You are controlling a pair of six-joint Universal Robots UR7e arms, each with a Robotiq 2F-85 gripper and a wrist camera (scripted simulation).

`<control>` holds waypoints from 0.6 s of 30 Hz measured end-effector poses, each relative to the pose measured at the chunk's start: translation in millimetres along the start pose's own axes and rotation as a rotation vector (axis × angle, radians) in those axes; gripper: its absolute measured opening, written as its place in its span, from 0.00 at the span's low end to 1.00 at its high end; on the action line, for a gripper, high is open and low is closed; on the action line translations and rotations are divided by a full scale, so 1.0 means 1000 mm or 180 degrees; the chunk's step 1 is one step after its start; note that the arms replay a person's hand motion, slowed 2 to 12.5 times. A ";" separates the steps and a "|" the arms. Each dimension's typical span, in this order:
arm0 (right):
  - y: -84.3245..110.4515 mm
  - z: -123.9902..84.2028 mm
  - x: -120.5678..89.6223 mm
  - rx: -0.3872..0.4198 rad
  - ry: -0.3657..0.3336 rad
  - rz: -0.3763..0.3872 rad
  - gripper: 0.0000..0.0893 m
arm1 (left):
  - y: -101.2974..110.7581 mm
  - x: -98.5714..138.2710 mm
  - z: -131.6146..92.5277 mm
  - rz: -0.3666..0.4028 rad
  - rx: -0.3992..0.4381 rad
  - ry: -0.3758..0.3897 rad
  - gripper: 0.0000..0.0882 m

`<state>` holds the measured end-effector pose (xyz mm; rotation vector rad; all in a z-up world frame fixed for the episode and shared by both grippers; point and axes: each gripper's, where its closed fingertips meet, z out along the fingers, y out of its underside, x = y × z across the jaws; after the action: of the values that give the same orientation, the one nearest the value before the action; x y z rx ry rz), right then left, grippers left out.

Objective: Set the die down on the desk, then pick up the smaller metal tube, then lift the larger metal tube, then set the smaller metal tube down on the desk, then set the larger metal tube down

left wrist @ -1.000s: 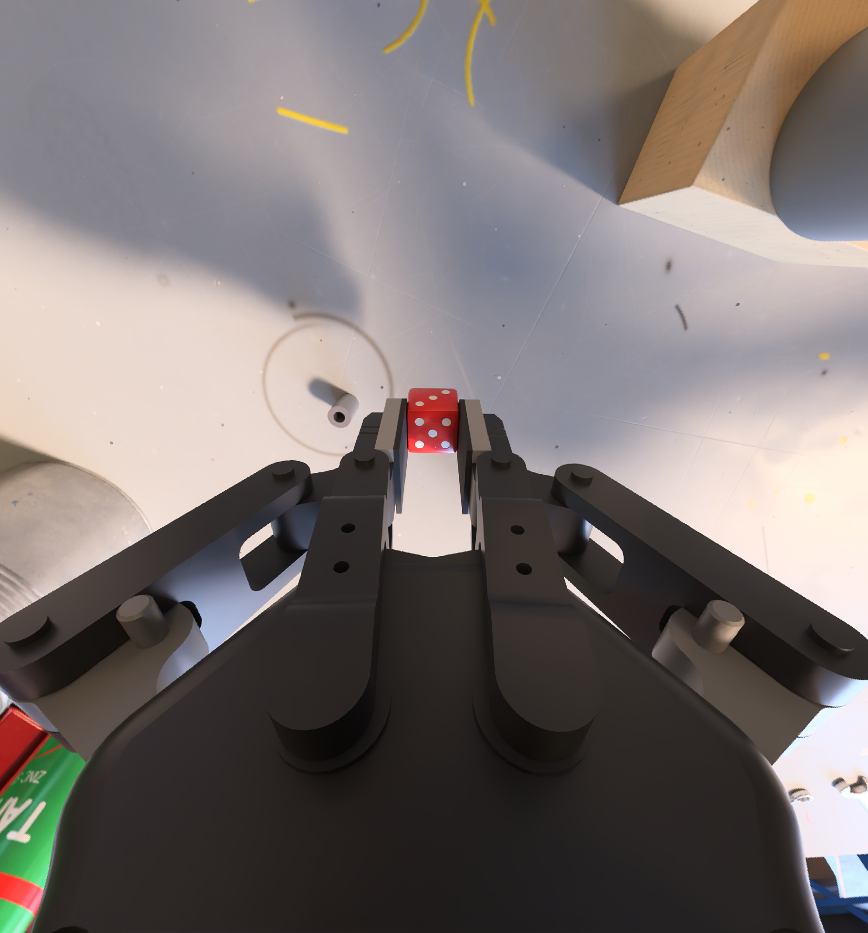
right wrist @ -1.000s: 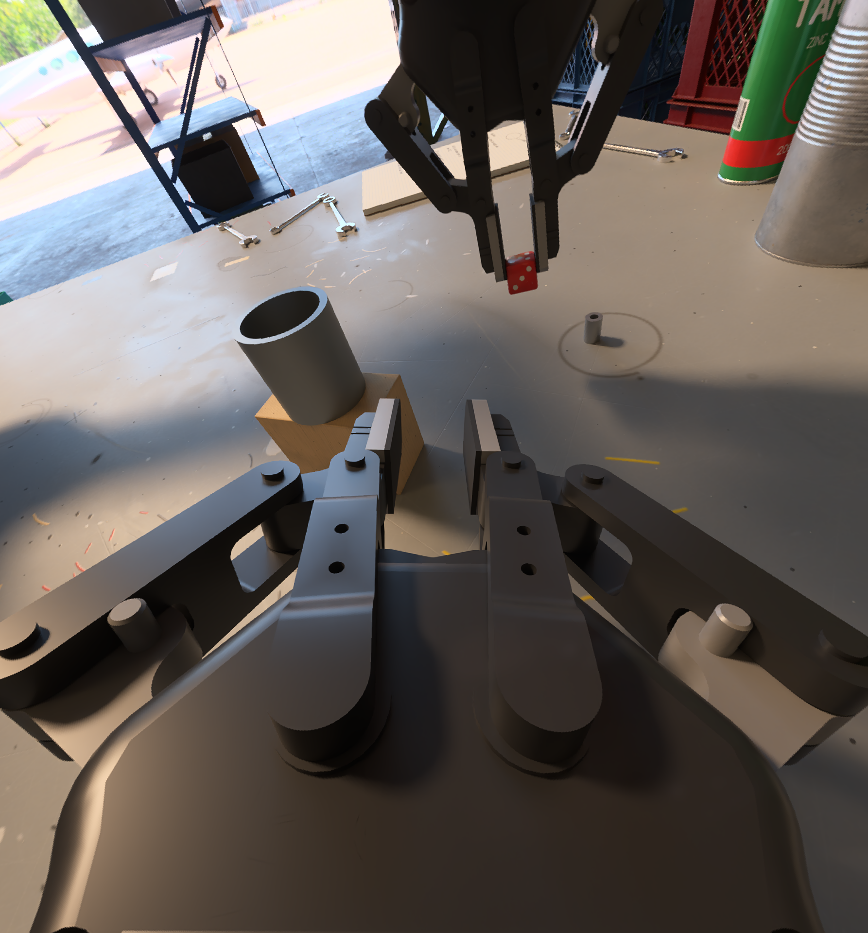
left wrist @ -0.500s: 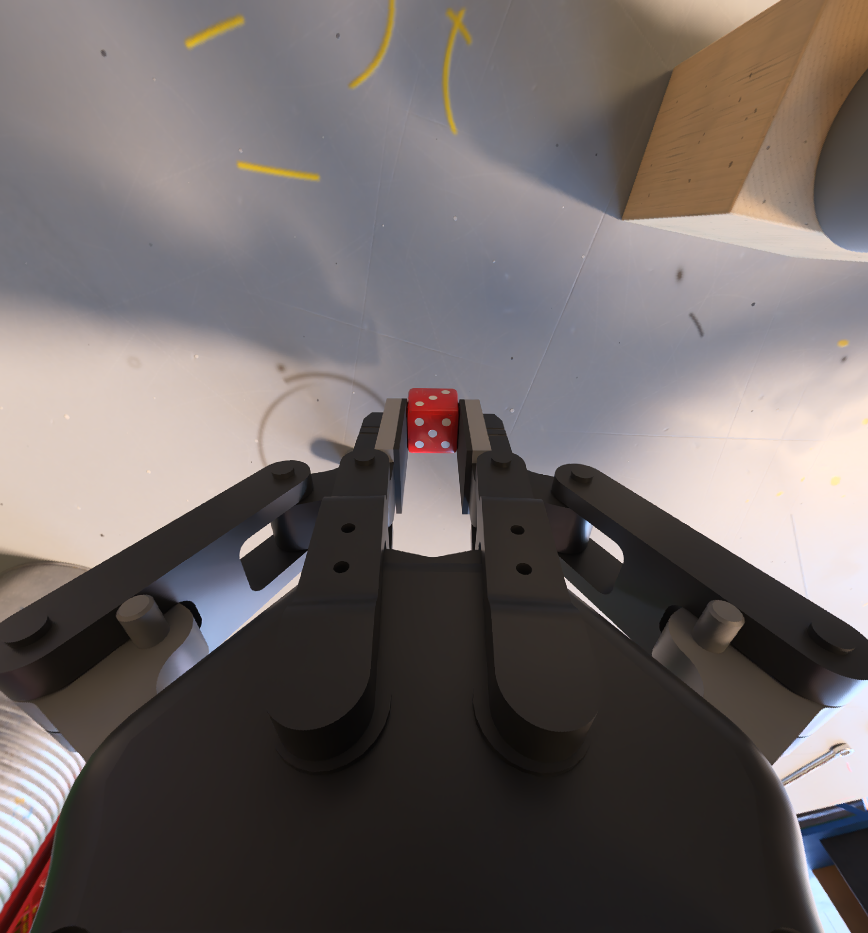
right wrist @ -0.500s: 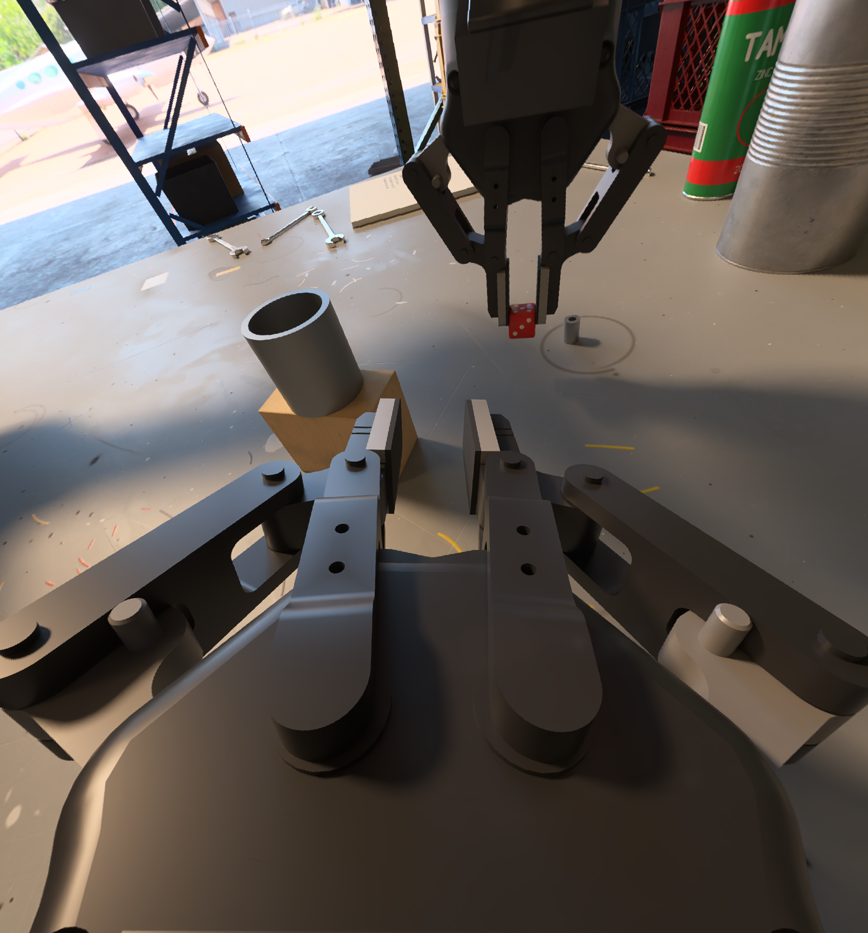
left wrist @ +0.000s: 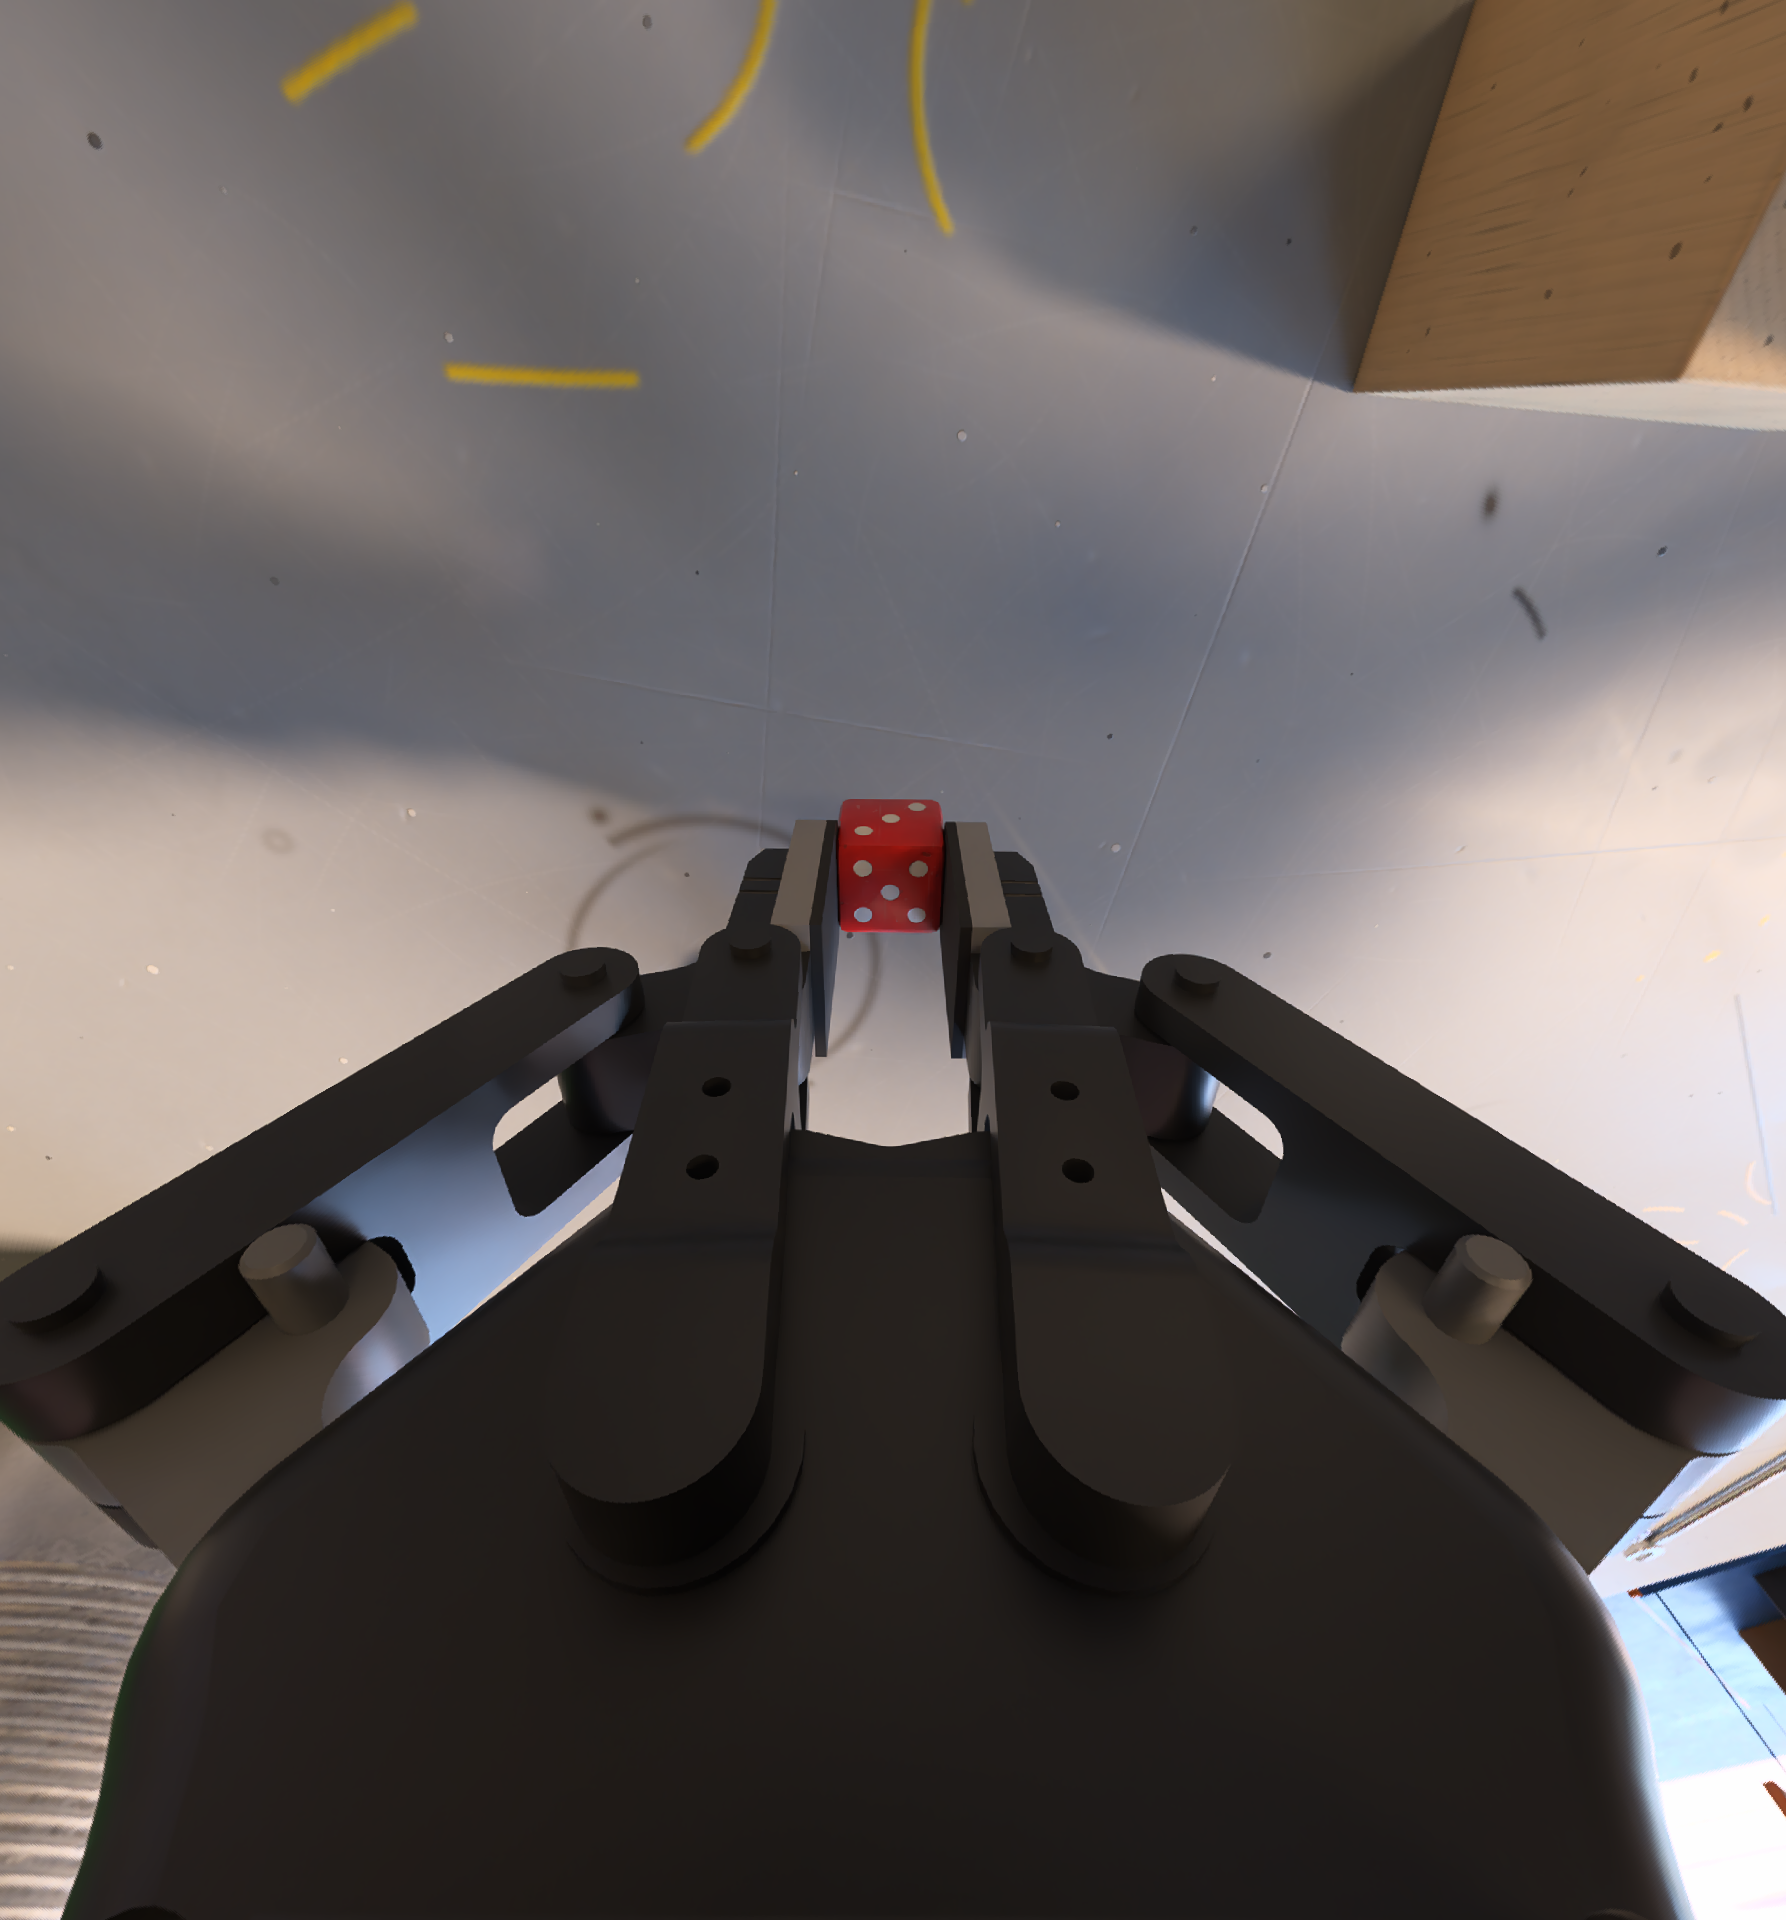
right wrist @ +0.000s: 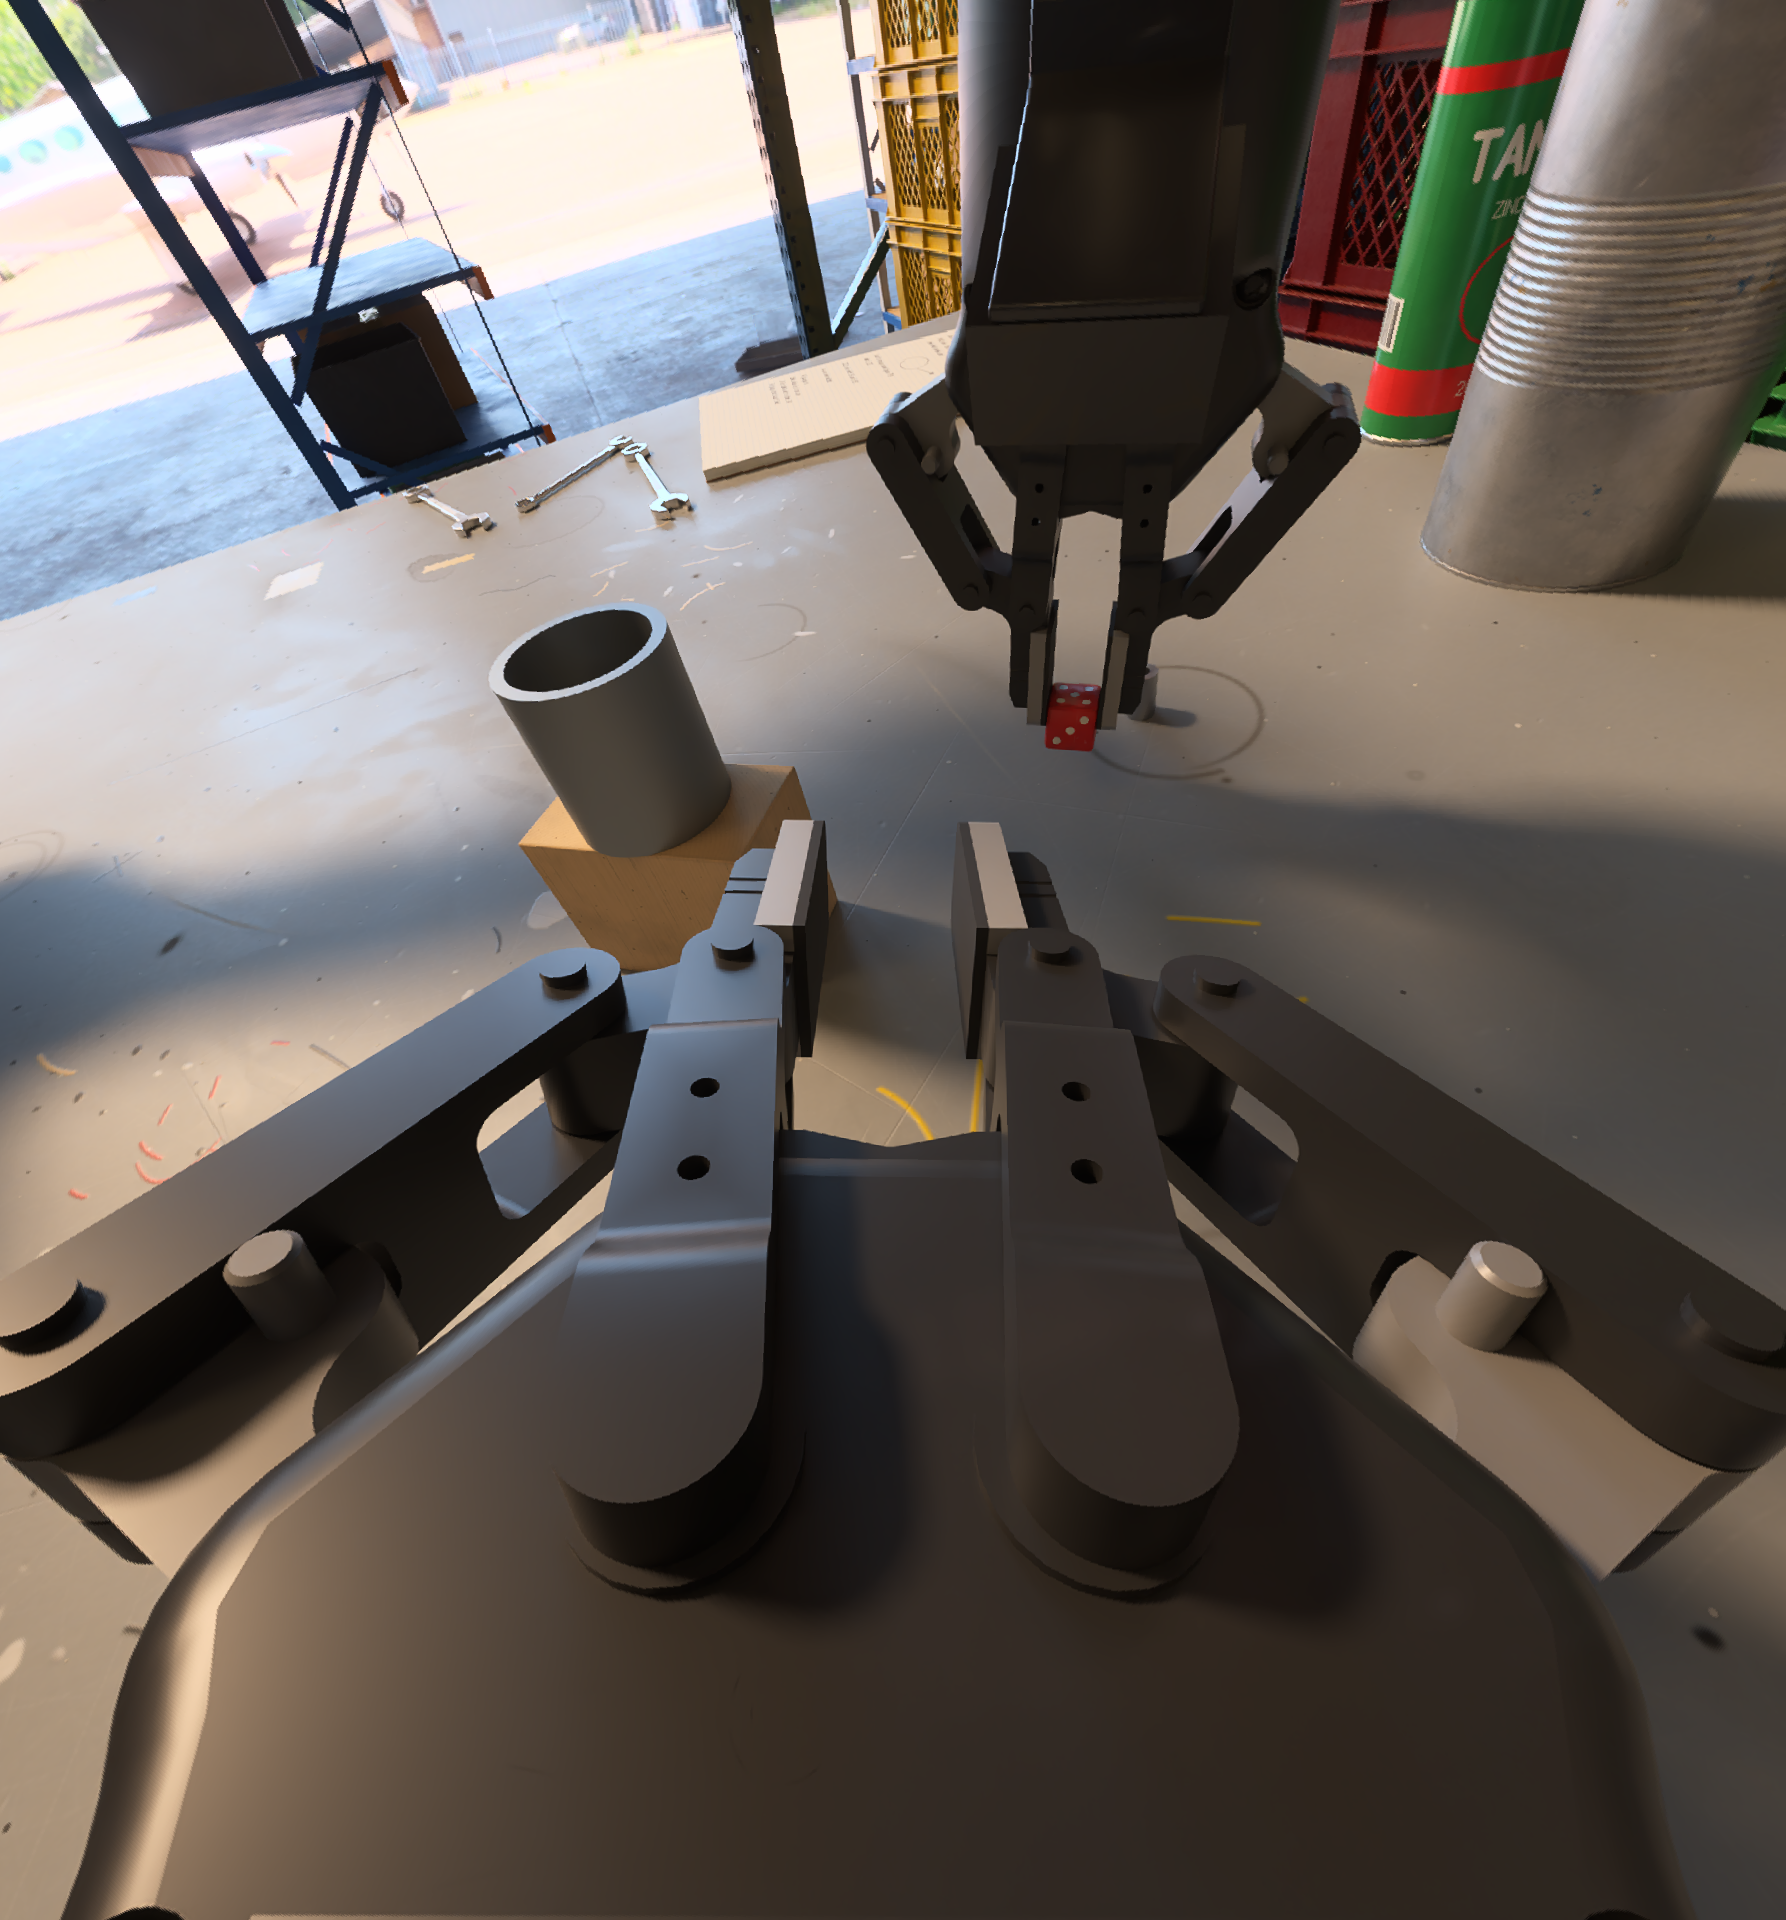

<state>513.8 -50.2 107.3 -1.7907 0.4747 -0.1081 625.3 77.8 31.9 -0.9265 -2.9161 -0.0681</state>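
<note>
My left gripper (left wrist: 889,868) has its fingers (left wrist: 811,883) closed on opposite flat faces of the red die (left wrist: 890,864), which hangs low over the bench (left wrist: 1284,831), seemingly not yet resting on it; my right gripper (right wrist: 889,883) waits partly open and empty. The die is small, rigid and light, likely to skid or tumble if released from height, so I judge a release at contact best. The smaller metal tube (right wrist: 1147,691) stands upright just behind the die, partly hidden by my left fingers; being thin and smooth, it probably wants a pinch across its wall. The larger metal tube (right wrist: 614,727) stands upright on a wooden block (right wrist: 650,894) to the left, heavier and rounder. The grey bench is scuffed, strewn with shavings and wrenches (right wrist: 577,478); a ribbed steel cylinder (right wrist: 1637,312) and crates (right wrist: 915,156) stand at the far side.
</note>
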 end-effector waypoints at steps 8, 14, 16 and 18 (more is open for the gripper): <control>0.001 -0.001 0.001 -0.0006 -0.0004 0.0014 0.25 | 0.001 -0.004 0.004 0.0100 -0.0099 0.0052 0.20; 0.002 0.000 0.001 -0.0009 -0.0026 0.0038 0.25 | -0.001 -0.005 0.005 0.0146 -0.0102 0.0108 0.20; 0.002 0.000 0.000 -0.0013 -0.0034 0.0044 0.25 | -0.002 -0.005 0.005 0.0156 -0.0088 0.0124 0.20; 0.003 0.000 0.000 -0.0018 -0.0040 0.0048 0.25 | -0.004 -0.005 0.005 0.0164 -0.0071 0.0138 0.20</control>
<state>513.3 -50.5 104.2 -1.7922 0.4800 -0.0849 626.9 72.3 26.0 -0.9902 -2.8557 -0.1163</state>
